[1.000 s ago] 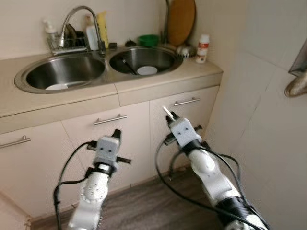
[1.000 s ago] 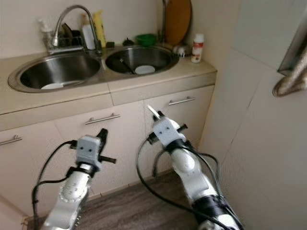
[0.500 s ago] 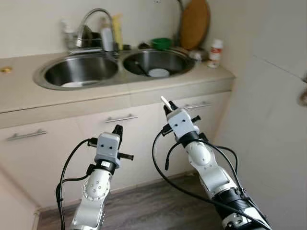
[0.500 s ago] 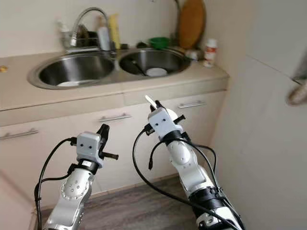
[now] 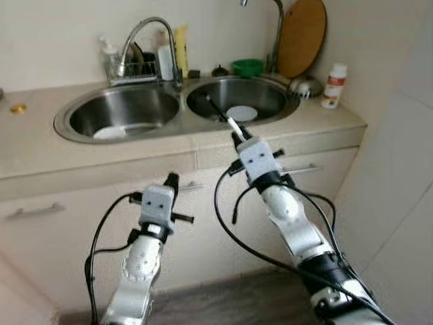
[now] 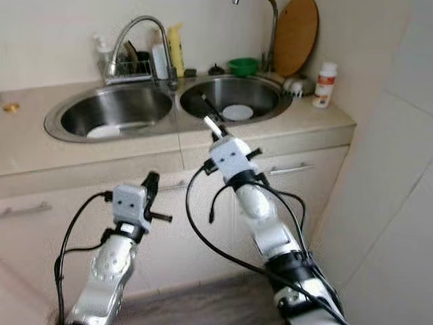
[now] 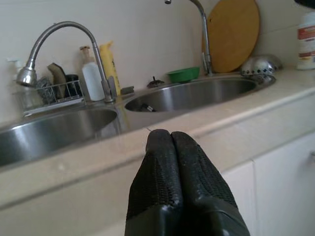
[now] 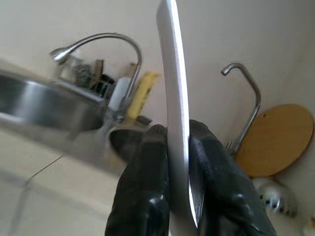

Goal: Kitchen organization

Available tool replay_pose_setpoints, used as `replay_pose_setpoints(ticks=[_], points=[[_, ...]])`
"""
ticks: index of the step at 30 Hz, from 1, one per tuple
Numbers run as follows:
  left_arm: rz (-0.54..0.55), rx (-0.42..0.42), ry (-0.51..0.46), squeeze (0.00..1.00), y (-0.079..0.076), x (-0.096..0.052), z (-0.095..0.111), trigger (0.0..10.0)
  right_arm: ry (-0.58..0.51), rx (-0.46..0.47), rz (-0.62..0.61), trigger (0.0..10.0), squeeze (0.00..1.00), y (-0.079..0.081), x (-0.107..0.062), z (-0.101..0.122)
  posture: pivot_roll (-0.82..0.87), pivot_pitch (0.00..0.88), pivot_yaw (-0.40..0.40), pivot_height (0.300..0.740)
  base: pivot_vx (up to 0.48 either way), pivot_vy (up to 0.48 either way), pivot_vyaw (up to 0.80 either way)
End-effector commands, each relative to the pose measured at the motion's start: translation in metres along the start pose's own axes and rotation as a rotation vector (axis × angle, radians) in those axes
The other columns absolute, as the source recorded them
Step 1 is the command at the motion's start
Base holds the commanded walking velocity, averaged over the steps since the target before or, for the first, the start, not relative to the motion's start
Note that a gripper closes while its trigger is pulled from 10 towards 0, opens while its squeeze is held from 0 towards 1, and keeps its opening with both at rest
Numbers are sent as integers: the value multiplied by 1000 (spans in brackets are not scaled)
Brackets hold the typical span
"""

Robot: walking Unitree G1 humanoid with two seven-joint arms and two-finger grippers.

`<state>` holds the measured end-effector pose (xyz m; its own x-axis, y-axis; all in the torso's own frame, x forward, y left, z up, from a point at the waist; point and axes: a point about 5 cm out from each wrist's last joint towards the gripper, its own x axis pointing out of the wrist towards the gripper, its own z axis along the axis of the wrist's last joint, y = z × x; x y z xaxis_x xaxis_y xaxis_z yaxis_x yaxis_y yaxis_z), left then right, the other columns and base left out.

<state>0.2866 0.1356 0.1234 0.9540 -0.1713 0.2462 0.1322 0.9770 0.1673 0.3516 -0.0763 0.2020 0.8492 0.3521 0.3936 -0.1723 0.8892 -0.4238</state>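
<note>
Along the counter front, the double sink fills the middle, a white plate lying in its right basin near the middle. Below the counter's front edge the right gripper pinches a thin flat utensil, tip raised toward that basin. This looks like the carrying step; next it needs lifting over the rim. The left gripper hangs empty, fingers pressed together.
</note>
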Motion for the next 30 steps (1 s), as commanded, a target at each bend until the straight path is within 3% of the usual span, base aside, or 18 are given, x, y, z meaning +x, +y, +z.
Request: replay_pose_setpoints(ticks=[1, 13, 16, 19, 30], points=[[19, 25, -22, 0, 8, 1, 5, 10000, -39, 23, 6, 10000, 0, 3, 9, 12, -34, 0, 12, 740, 405, 0, 0], [57, 49, -80, 0, 15, 6, 19, 10000, -37, 10, 0, 10000, 0, 0, 11, 12, -32, 0, 12, 740, 401, 0, 0], [61, 51, -84, 0, 17, 7, 20, 10000, -29, -9, 5, 10000, 0, 2, 11, 11, -31, 0, 14, 740, 379, 0, 800], [65, 53, -87, 0, 18, 7, 20, 10000, -30, 24, -8, 10000, 0, 1, 11, 11, -32, 0, 15, 740, 377, 0, 800], [83, 56, -99, 0, 20, 9, 24, 10000, 25, 51, -19, 10000, 0, -9, 16, 3, -28, 0, 14, 740, 357, 0, 0]])
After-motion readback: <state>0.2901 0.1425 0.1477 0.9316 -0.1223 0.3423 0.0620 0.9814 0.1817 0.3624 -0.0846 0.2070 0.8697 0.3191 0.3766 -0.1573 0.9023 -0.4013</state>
